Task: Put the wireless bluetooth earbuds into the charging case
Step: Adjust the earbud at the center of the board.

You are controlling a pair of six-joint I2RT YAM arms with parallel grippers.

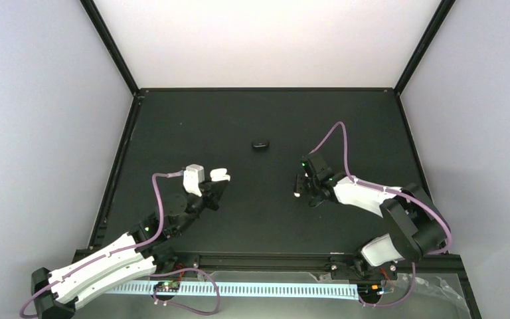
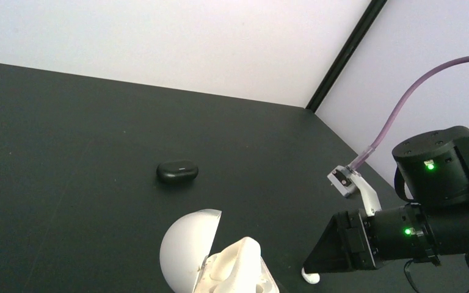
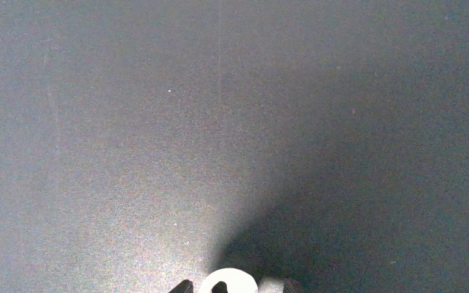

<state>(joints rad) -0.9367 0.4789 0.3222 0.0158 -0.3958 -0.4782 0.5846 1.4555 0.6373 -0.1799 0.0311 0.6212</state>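
My left gripper [image 1: 212,186] is shut on a white clamshell charging case [image 1: 220,175] and holds it just above the table. In the left wrist view its domed lid [image 2: 186,247] stands open, and one white earbud [image 2: 241,259] sits in the base. My own fingers are hidden below the case. My right gripper [image 1: 301,189] is down at the table, its tip over the other white earbud [image 1: 297,195], which lies on the mat [image 2: 310,278]. In the right wrist view this bud [image 3: 229,282] sits between the two fingertips, with a small gap on the right side.
A black oval pebble-shaped case [image 1: 260,144] lies closed on the black mat towards the back centre, also seen from the left wrist [image 2: 177,172]. The right arm's body [image 2: 439,207] is near the held case. Black frame rails edge the mat.
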